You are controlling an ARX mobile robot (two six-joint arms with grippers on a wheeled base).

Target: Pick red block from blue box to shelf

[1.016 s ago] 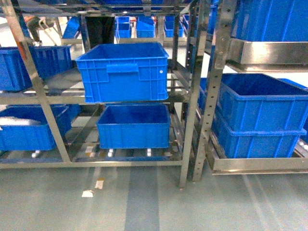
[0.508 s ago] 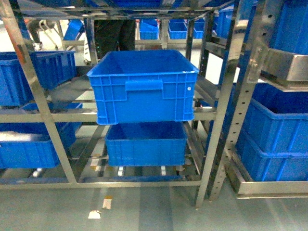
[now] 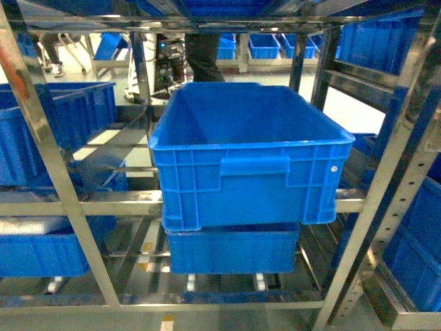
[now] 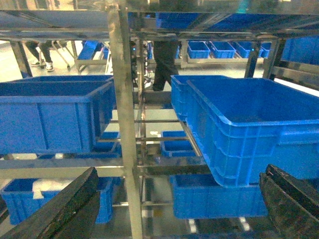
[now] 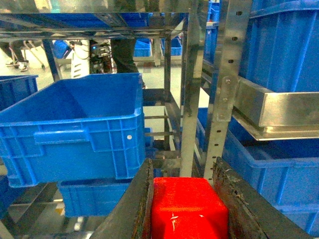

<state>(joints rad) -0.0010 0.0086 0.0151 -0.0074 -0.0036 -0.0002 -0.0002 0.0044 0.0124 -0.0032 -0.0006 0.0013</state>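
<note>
The red block (image 5: 188,209) is clamped between the two dark fingers of my right gripper (image 5: 183,165), which is shut on it and held in front of the shelf (image 5: 227,74). My left gripper (image 4: 180,174) stands open with nothing between its fingers, facing a steel post of the shelf (image 4: 122,99). In the head view the shelf (image 3: 41,138) fills the frame and neither gripper shows. Blue boxes are in view.
A large blue ribbed crate (image 3: 255,158) sits on the middle tier straight ahead, with another crate (image 3: 234,252) below it. More crates (image 3: 48,131) stand on the left, and others (image 5: 279,45) on the right rack. A person's legs (image 3: 203,55) show behind the shelf.
The head view has closed in on the shelf. The middle-tier crate now looks much larger and sits further right and lower in the frame.
</note>
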